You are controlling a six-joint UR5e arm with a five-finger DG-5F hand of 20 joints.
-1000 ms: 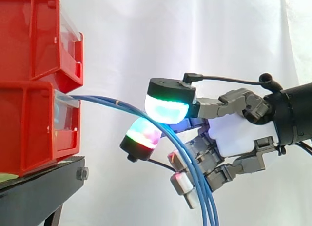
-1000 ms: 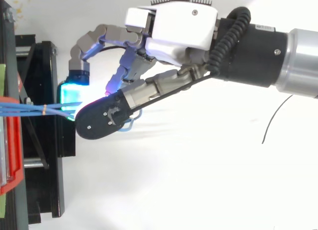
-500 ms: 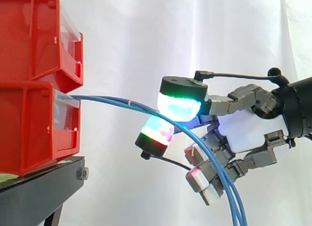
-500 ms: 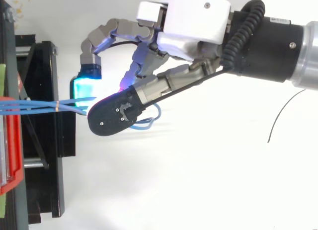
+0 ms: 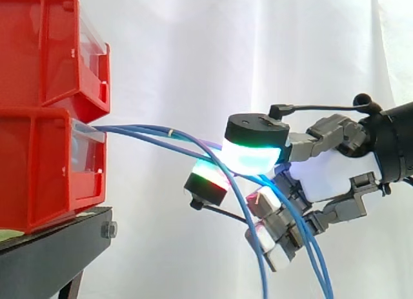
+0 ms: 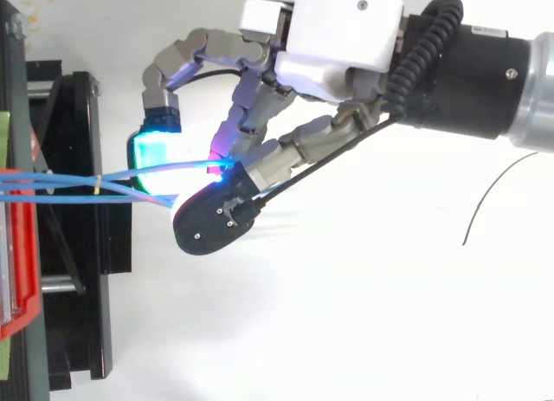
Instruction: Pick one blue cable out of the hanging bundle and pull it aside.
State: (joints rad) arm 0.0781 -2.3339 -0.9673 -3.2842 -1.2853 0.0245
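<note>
Several thin blue cables [image 5: 145, 132] leave the lower red bin [image 5: 39, 173] and arc rightward, held together by a small pale band [image 6: 98, 184]. Past the band they fan apart. One blue cable [image 6: 186, 165] runs higher, in between the curled fingers of my hand [image 5: 329, 176], whose palm is also in the top view [image 6: 338, 46]. The glowing fingertips [image 5: 253, 150] close over and under the strands. In the side view one strand [image 5: 258, 247] drops straight down left of the hand, and the others [image 5: 316, 260] hang under the fingers.
Two red bins are stacked, the upper one [image 5: 45, 53] over the lower, on a black stand [image 5: 51, 254] at the left. The stand's frame [image 6: 78, 288] lines the top view's left edge. A white curtain backs everything, with open room right of the bins.
My hand has drawn right, away from the bins, taking cable with it. The bundle, tight before, has spread into separate strands, and one now hangs down alone.
</note>
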